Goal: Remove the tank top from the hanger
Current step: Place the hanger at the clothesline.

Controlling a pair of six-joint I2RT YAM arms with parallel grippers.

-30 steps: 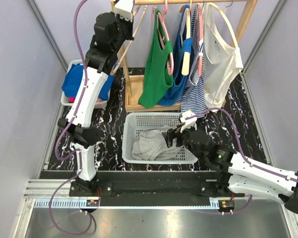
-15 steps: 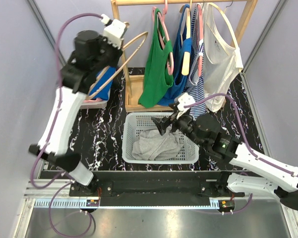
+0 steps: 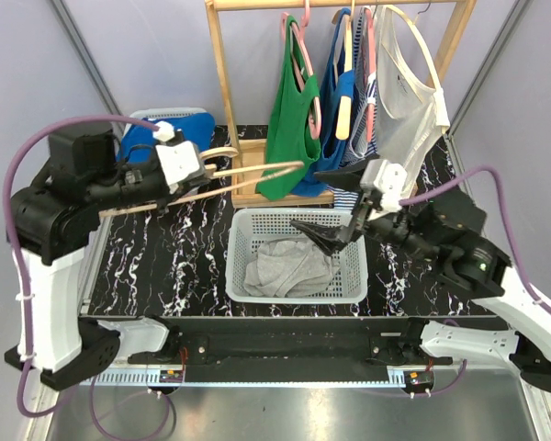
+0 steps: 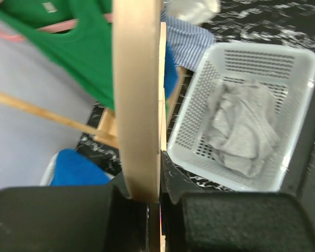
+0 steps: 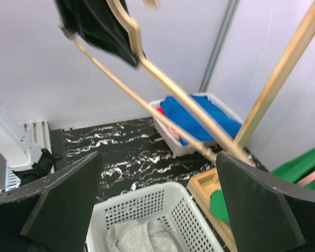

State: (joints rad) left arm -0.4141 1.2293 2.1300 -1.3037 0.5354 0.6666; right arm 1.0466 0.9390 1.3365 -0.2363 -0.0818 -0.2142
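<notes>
Sideways, left end effector [image 4: 147,202] on hanger [image 4: 136,94]

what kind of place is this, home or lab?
Probably a lab robot cell: bare panel walls, arms bolted to a rail, and a small clothes rack and basket staged on the table.

Place: robot lab cell.
Walls: plain pale panels [image 3: 147,55], metal posts [image 3: 81,50], boxing me in.
Surface: black marbled table [image 3: 193,266].
Mounting: aluminium rail [image 3: 285,377] beneath me.
Props: wooden clothes rack [image 3: 222,101], white basket [image 3: 275,213].
</notes>
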